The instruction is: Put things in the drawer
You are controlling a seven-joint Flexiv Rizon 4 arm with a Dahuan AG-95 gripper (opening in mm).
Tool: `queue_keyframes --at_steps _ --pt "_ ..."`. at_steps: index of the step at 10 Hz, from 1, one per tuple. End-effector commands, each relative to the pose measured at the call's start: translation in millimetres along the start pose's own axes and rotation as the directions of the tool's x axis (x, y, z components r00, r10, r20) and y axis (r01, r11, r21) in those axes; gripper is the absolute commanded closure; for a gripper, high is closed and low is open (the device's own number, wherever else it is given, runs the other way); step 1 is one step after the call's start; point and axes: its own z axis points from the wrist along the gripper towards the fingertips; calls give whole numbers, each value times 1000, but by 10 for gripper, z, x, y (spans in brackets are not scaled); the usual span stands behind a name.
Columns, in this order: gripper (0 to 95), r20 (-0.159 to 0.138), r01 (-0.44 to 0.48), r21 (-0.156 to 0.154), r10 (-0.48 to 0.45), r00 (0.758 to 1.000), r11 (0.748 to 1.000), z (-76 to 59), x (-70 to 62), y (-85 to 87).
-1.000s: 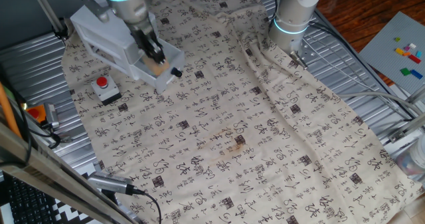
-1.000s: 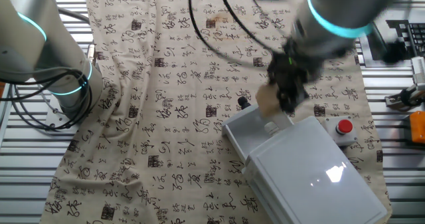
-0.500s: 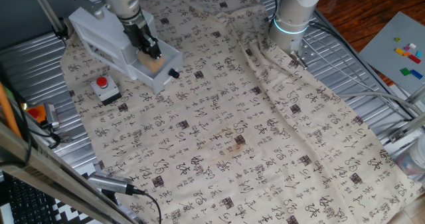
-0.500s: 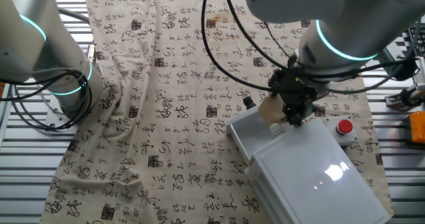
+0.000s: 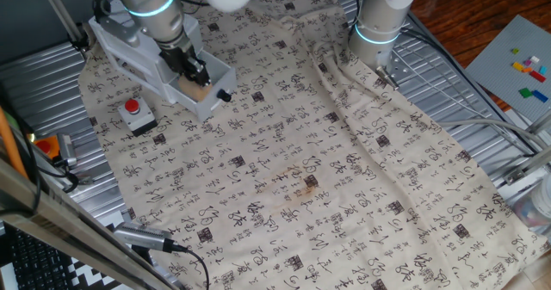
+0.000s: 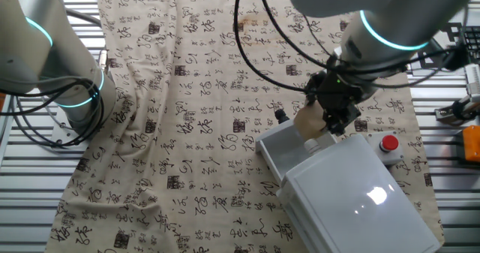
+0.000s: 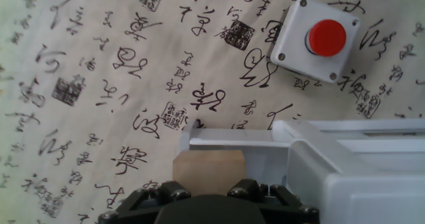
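Observation:
The pale tan block [image 6: 306,121] is held between my gripper's fingers [image 6: 332,119]. It hangs at the front edge of the open drawer tray [image 6: 279,154] of the white cabinet [image 6: 360,200]. In the one fixed view the gripper [image 5: 191,68] reaches down into the tray [image 5: 213,97] with the block [image 5: 201,90] at its tip. In the hand view the block [image 7: 208,171] sits just ahead of the gripper [image 7: 209,189], over the tray's front rim [image 7: 229,141]. The fingertips show at the block's near edge.
A small grey box with a red button [image 7: 327,35] stands on the patterned cloth beside the cabinet, and also shows in the one fixed view [image 5: 133,108] and the other fixed view [image 6: 388,143]. A second arm's base [image 5: 379,32] stands at the cloth's far side.
The gripper has shifted a little with the block, from beside the tray's front corner to over its front edge. The arm's wrist has turned a little. The drawer stays open.

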Motion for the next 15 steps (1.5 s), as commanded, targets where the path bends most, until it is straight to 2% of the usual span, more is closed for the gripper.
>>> queue_keyframes --at_steps 1,4,7,12,14,15 --pt "950 -19 78 16 -77 997 997 17 15 3" --pt "950 -19 89 27 -88 996 996 62 69 -25" --pt "950 -15 109 27 -109 994 994 50 155 -140" --pt "950 -8 127 29 -126 992 992 161 126 -203" --pt "570 -6 142 28 -142 990 989 165 118 -196" --pt "570 -5 145 29 -145 989 989 170 112 -193"
